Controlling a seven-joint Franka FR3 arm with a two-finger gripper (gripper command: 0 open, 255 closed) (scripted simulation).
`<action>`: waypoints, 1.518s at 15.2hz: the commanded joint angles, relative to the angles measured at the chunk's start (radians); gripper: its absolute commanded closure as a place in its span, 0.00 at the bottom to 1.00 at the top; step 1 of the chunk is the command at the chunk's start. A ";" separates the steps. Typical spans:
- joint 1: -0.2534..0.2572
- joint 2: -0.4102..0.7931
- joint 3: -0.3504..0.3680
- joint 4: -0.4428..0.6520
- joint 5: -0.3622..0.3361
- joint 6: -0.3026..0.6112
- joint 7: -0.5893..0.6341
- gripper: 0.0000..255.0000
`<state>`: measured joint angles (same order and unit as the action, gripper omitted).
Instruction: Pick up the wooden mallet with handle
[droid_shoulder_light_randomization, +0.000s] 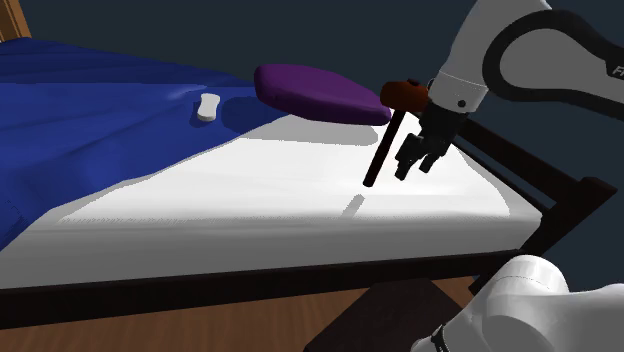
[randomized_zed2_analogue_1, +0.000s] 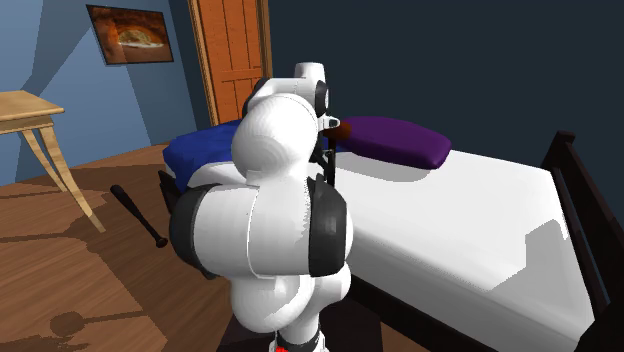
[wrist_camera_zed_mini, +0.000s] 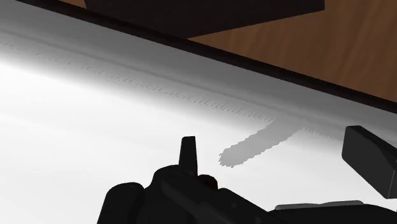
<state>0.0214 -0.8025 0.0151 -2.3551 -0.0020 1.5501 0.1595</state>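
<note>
Aloft, black two-finger gripper (droid_shoulder_light_randomization: 416, 166) beside a dark-handled mallet with reddish-brown head (droid_shoulder_light_randomization: 388, 135).
The grip is spread. Mallet hangs clear of the white-sheeted bed (droid_shoulder_light_randomization: 250, 200), head by the wrist, handle just beside the gripper, near the bed's dark-framed end and the flat purple pillow (droid_shoulder_light_randomization: 320, 95).

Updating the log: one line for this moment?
mallet: clear of bed | place: beside gripper | tilt: near upright
</note>
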 joint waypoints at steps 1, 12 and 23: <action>0.000 0.000 0.000 0.000 0.000 0.000 0.000 0.00; 0.158 0.263 -0.286 0.503 -0.025 -0.216 -0.638 0.00; 0.230 0.437 -0.427 0.741 0.025 -0.304 -0.965 0.00</action>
<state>0.2525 -0.3594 -0.4128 -1.5962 0.0255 1.2342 -0.8042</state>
